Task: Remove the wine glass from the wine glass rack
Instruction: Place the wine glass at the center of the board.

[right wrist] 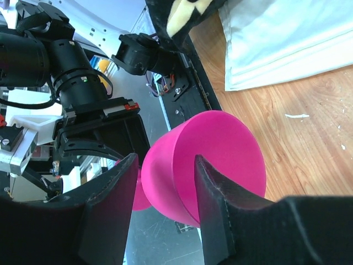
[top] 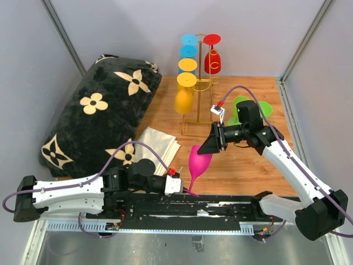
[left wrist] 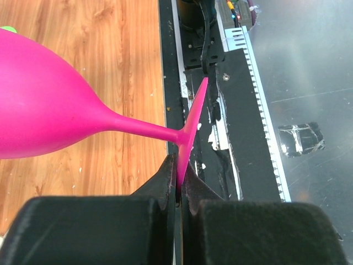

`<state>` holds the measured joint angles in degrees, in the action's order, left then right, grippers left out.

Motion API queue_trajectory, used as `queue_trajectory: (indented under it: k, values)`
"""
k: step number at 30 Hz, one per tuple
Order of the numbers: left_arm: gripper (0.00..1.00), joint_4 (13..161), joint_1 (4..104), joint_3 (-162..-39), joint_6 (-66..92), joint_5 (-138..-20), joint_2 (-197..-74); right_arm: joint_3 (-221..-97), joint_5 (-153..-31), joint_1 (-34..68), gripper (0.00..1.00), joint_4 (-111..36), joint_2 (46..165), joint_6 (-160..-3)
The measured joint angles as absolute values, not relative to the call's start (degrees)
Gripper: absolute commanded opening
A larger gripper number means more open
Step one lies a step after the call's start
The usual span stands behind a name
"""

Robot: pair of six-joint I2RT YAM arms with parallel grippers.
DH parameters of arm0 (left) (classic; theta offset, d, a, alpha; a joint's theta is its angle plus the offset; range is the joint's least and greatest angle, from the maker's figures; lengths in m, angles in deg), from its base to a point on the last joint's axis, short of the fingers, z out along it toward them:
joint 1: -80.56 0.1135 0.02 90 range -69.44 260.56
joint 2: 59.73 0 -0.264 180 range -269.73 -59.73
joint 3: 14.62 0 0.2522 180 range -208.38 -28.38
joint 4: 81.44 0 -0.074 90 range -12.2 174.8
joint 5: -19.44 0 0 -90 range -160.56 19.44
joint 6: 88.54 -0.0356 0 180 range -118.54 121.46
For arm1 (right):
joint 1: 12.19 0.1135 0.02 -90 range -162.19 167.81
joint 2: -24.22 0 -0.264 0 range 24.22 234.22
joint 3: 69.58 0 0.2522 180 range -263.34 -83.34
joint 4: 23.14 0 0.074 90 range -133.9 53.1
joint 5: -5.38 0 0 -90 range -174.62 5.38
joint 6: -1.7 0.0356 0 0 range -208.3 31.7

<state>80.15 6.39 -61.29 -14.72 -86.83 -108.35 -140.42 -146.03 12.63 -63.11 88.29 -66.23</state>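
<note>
The gold wire wine glass rack [top: 199, 83] stands at the back of the wooden table, with a yellow glass [top: 183, 99], a red glass [top: 213, 61] and blue glass feet [top: 188, 41] hanging on it. A pink wine glass [top: 199, 160] is off the rack, held tilted above the table's near edge. My left gripper [top: 185, 187] is shut on the edge of its foot [left wrist: 190, 127]; its bowl [left wrist: 38, 110] points away. My right gripper [top: 207, 146] is open at the bowl's mouth [right wrist: 220, 160], with the jaws [right wrist: 165, 159] either side of the rim wall, one finger in front of the opening.
A black pillow with cream flowers [top: 99, 116] fills the left of the table. A folded white cloth [top: 157, 143] lies beside it. Green glasses [top: 248, 107] lie behind the right arm. The black base rail [top: 220, 207] runs along the near edge.
</note>
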Motion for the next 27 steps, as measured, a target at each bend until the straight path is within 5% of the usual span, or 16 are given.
queue_trajectory:
  k: [4, 10, 21, 27]
  values:
    - [0.01, 79.4, 6.2, -61.0, -14.6, -85.7, -107.2, -141.0, -146.7, 13.1, 0.65, -63.4, 88.6, -66.7]
    - [0.01, 78.0, 6.1, -60.8, -14.8, -83.8, -106.2, -142.8, -151.0, 13.4, 0.64, -63.9, 89.3, -67.3]
    - [0.0, 77.2, 6.1, -60.8, -15.2, -83.3, -104.1, -147.4, -153.7, 13.4, 0.34, -69.9, 92.7, -73.1]
    - [0.0, 77.0, 5.7, -60.8, -15.2, -83.6, -104.0, -147.8, -155.4, 13.4, 0.07, -71.3, 92.8, -75.0]
